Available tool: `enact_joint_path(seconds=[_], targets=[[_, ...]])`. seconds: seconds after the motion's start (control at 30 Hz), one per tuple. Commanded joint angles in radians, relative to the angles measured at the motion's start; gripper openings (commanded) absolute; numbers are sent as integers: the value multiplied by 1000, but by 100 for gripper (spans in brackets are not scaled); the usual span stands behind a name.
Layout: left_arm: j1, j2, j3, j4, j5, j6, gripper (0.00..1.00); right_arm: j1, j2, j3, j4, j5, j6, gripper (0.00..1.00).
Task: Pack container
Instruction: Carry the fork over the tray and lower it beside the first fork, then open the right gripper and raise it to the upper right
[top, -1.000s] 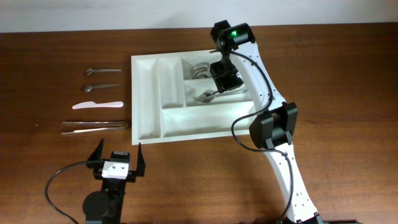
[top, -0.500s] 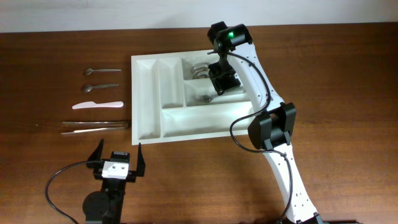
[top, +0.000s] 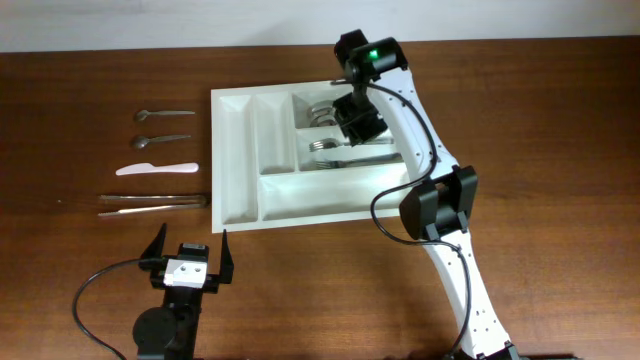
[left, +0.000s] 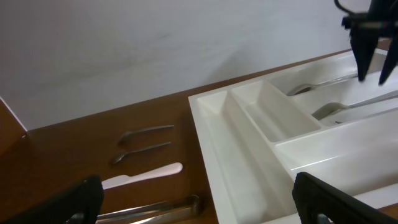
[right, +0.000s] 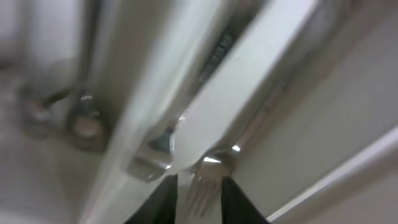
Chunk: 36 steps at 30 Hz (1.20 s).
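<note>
The container (top: 236, 160) is a large white cutlery tray in the middle of the table. It also shows in the left wrist view (left: 249, 130). My right gripper (top: 356, 120) hangs over its crosswise compartments with its fingers apart and holds nothing. A metal fork (top: 345, 158) lies in the middle crosswise compartment just below it. The blurred right wrist view shows the fork (right: 206, 177) between and below my right gripper's fingers (right: 199, 202). Other metal utensils (top: 322, 112) lie in the far compartment. My left gripper (top: 190, 258) is open and empty near the front edge, with its fingers (left: 205, 205) wide apart.
Left of the tray lie two metal spoons (top: 165, 113) (top: 160, 140), a white plastic knife (top: 156, 169) and metal tongs (top: 152, 203). The left wrist view shows the same knife (left: 143, 176) and tongs (left: 155, 208). The right arm's base (top: 440, 205) stands right of the tray.
My right gripper held the fork low over the middle compartment. It has let go and stayed low, and the fork now lies flat in that compartment.
</note>
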Motion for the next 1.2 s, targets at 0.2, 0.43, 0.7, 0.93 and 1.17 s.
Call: enact_joint_path(seconds=[0.2,0.43,0.7,0.93,1.17], targets=[[-3,-7,-8,2,-7,15,99,-183,-140,243,-54,194,-843,59],[-3,-7,-8,2,-7,15,99,-329,-211,243,-53,199,-1110,95],[-3,-7,-8,2,-7,15,99,-473,-202,222,-53,198,-1281,99],[-3,-7,-8,2,-7,15,99,-557,-202,188,-54,197,-1281,99],[-3,-7,-8,2,-6,15,99,-576,-202,130,-53,197,-1281,99]])
